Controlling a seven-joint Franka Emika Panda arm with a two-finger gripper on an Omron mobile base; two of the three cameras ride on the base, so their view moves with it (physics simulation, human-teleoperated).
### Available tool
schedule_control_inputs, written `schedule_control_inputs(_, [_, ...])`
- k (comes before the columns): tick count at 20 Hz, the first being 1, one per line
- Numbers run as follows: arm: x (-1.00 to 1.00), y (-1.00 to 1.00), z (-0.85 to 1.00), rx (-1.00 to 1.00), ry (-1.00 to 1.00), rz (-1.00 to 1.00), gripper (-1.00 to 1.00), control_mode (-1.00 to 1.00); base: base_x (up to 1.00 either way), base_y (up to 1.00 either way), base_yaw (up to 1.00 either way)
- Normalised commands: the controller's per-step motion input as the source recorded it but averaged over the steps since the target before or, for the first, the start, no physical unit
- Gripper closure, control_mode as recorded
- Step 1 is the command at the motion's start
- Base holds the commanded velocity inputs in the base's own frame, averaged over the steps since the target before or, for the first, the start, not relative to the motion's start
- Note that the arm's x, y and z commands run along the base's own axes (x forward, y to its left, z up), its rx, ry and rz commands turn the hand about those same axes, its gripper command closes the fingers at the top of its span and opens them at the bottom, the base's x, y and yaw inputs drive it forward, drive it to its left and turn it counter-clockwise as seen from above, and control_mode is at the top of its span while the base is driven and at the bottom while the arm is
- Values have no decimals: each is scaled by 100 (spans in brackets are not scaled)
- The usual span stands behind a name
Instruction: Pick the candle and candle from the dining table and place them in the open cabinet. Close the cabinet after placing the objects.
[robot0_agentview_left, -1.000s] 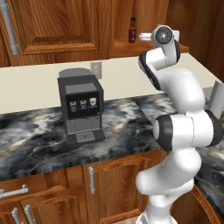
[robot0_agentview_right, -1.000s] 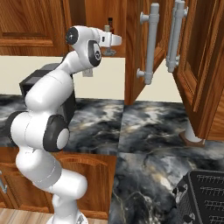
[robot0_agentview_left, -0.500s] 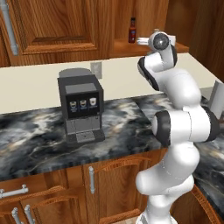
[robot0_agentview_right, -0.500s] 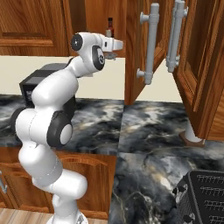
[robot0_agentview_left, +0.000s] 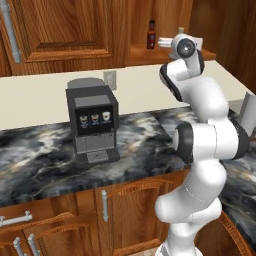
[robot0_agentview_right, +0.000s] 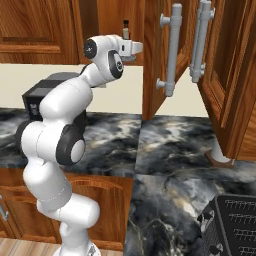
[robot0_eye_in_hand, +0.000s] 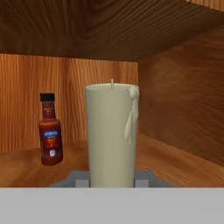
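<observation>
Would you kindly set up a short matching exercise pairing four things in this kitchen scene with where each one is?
Things:
1. candle
2. bottle
3. coffee machine
4. bar handles

Places:
A. on the marbled counter by the wall
B. on the open cabinet doors
C. held in the fingers, inside the cabinet
D. standing on the cabinet shelf by its back wall

Pairs: 1-C, 2-D, 3-A, 4-B

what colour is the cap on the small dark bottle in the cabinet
Black, on the small dark bottle with a red label; the hand view shows it best.
</observation>
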Motion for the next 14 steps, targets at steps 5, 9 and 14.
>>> schedule_control_inputs(5, [12,-1,19,0,-6,0,100,-100,0,0,0])
schedule_control_inputs(9, [40,0,0,0,0,1,100,-100,0,0,0])
schedule_control_inputs(14, [34,0,-4,0,2,1,100,-100,0,0,0])
